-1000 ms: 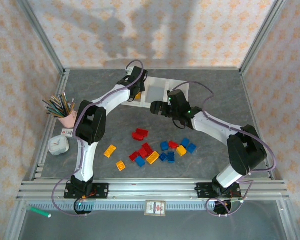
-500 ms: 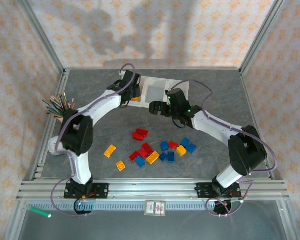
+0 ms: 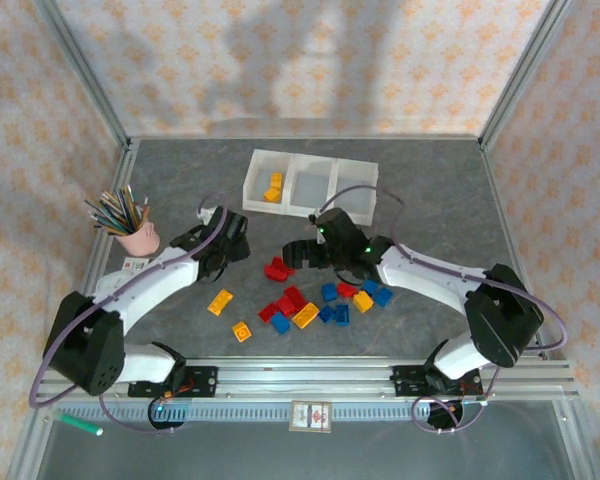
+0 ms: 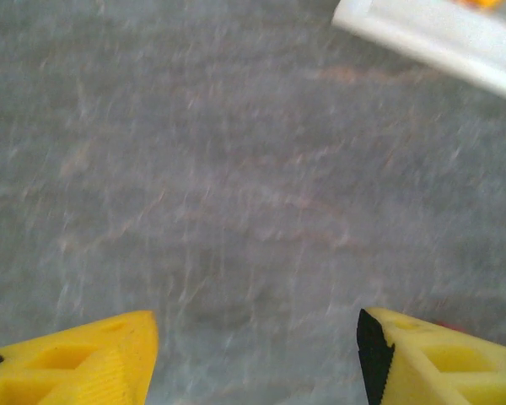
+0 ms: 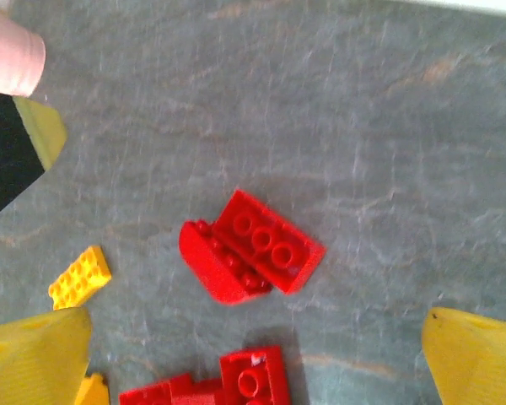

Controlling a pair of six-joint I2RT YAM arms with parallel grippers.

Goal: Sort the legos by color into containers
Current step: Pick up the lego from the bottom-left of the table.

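obstructions: pink cup of pencils (image 3: 137, 236) stands well off the left end of the white three-compartment tray (image 3: 252, 182), clear of both arms; green pen (image 3: 80, 423) lies far out on the tray's near side, past the arm bases. nothing stands between either gripper and the bricks.

top view: yellow-orange bricks (image 3: 273, 187) sit in the tray's left compartment. loose legos (image 3: 320, 305) in red, blue and yellow-orange lie scattered on the table (image 3: 430, 190) on the tray's near side, a red pair (image 3: 278, 268) closest to the tray. left gripper (image 3: 230, 250) hangs off the tray's near left corner, just left of that pair; right gripper (image 3: 298, 254) hangs just right of it.

left wrist view: left gripper (image 4: 257, 359) jaws parted, nothing between them, bare table beneath, tray (image 4: 438, 34) ahead at upper right.

right wrist view: right gripper (image 5: 255, 359) spread wide, empty; the red pair (image 5: 253, 249), two bricks touching, lies ahead of the fingertips, not between them, yellow plate (image 5: 80, 277) beside it.
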